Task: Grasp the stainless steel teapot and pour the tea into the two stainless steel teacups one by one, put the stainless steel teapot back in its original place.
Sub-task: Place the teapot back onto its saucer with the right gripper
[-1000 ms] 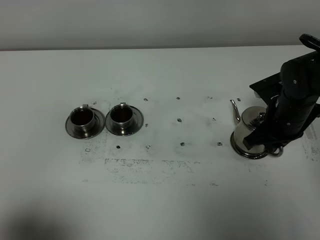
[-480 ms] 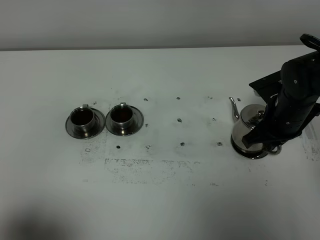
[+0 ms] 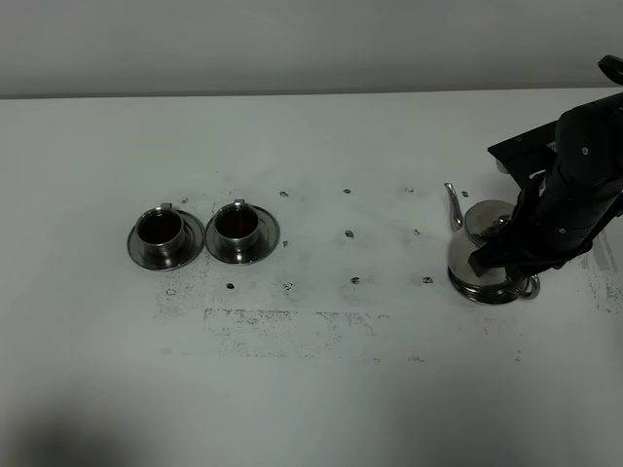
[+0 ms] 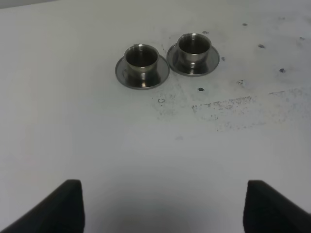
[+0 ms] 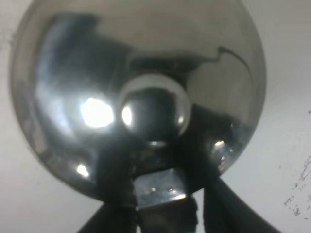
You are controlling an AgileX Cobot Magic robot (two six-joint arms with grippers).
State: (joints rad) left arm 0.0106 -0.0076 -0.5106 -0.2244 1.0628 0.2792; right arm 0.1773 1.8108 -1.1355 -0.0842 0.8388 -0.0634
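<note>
1. Exterior high view: the stainless steel teapot [image 3: 470, 255] stood upright on the white table [image 3: 311, 389], far to the right side, spout [image 3: 454, 206] pointing away from me and slightly toward the cups.
2. My right gripper [image 3: 516, 263] was down over the pot's handle side, hiding most of the ring handle [image 3: 531, 289]; only its low edge showed.
3. Right wrist cam: lid knob [image 5: 154, 108] filled the middle of the pic, very close and blurred. My dark fingers [image 5: 114, 194] sat either side of the handle mount [image 5: 160, 191].
4. Couldn't tell whether those fingers were pinching the handle or standing just off it; the contact spots were too dark and soft.
5. Both stainless steel teacups stood well apart from the pot, on the left half of the table, each on its own saucer; left cup [image 3: 160, 230] and right cup [image 3: 236, 225] had saucer rims nearly touching.
6. Reddish-brown tea [image 3: 160, 227] showed inside both cups.
7. Left wrist cam: my left gripper [image 4: 164, 194] was spread wide w/ nothing between the fingertips [image 4: 70, 204], hanging above bare table, the cups ahead of it.
</note>
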